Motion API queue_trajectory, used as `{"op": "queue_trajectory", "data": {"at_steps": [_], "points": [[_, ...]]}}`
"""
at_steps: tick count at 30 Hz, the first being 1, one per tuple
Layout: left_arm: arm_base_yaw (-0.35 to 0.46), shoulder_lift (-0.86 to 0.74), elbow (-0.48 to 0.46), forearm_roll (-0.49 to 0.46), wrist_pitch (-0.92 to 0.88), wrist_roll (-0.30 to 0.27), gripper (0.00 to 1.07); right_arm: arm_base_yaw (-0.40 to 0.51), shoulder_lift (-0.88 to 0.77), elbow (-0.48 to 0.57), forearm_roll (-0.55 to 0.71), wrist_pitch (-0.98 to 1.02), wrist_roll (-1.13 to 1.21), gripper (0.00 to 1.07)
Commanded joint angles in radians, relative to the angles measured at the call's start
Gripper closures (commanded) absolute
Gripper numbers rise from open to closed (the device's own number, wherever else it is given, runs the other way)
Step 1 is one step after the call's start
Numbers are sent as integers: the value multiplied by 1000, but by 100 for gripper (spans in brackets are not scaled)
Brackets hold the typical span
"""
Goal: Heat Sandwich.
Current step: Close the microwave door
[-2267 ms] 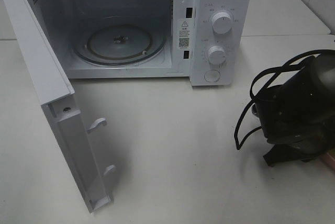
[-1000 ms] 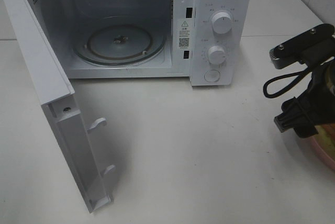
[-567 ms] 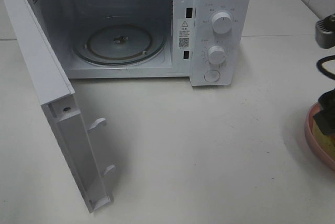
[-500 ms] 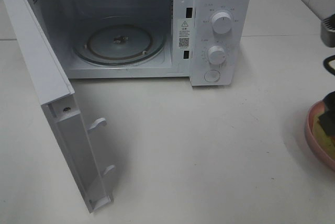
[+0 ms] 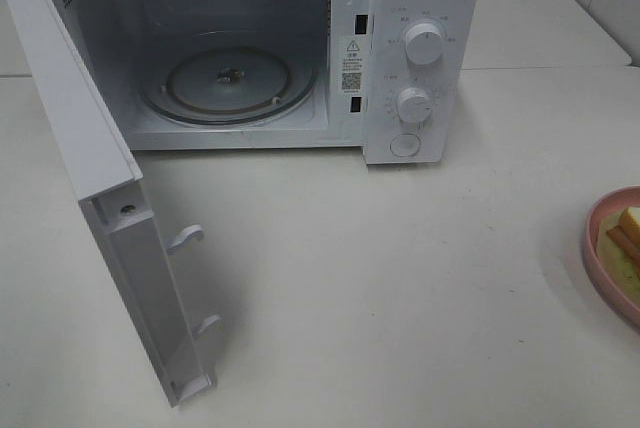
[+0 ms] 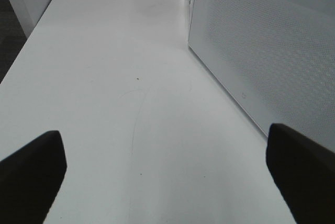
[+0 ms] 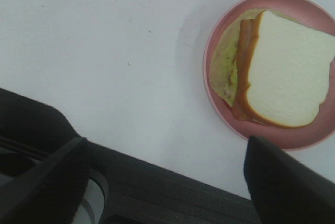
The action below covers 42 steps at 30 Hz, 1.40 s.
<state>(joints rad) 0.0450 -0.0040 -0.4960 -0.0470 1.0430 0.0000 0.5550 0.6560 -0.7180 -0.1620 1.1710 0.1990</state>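
While the white-bread sandwich [image 7: 280, 69] lay flat on its round pink plate [image 7: 220, 25] at the counter's [image 5: 400, 278] right edge, well apart from the open white microwave [image 5: 420, 8], the right gripper [image 7: 162, 182] hovered empty-jawed nearest it, the left gripper [image 6: 167, 161] likewise spread, far off.

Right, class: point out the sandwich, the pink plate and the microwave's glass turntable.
sandwich [image 7: 285, 67], right wrist view, middle of the top bread slice.
pink plate [image 7: 293, 136], right wrist view, bare rim beside the sandwich.
glass turntable [image 5: 195, 88], exterior high view, bare glass left of its hub.
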Motion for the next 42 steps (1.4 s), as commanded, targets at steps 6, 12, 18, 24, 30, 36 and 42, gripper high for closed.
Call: {"op": "queue_trajectory", "data": {"at_steps": [6, 12, 18, 24, 30, 36, 42], "points": [[1, -20, 3, 1, -12, 0, 8, -10, -226, -1, -1, 45, -29, 25], [1, -20, 3, 1, -12, 0, 8, -164, -390, 51, 8, 43, -40, 25], [1, -20, 3, 1, -12, 0, 8, -269, -518, 135, 40, 25, -40, 25], [1, -20, 3, 1, -12, 0, 8, -371, -623, 165, 78, -52, -79, 26], [1, -20, 3, 0, -12, 0, 8, -435, -692, 182, 85, -96, -89, 27], [1, -20, 3, 0, -12, 0, 8, -452, -693, 204, 87, -134, -90, 30], [1, -20, 3, 0, -12, 0, 8, -452, -693, 204, 86, -134, -89, 31]]}}
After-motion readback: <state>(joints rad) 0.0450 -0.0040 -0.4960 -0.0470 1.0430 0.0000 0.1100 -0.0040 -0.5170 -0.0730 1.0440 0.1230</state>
